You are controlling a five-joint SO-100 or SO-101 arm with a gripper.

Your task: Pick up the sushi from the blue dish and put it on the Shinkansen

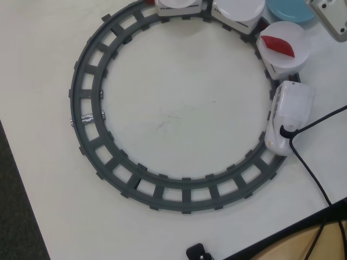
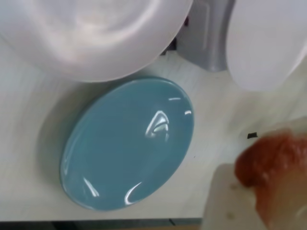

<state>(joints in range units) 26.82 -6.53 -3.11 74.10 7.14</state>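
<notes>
Blue dish (image 2: 127, 143) glossy, smooth; track (image 1: 87, 135) matt plastic.

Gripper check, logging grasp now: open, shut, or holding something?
Gripper: shut on the orange-pink streaked oblong toy sushi; the round light-blue dish lies empty.

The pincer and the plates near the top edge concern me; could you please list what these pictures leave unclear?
- Pincer: wrist view, blurred against the orange sushi; grip uncertain.
- Blue dish: overhead view, cut by the top edge; bare in the wrist view.
- Shinkansen: rear cars cut off at the top.
</notes>
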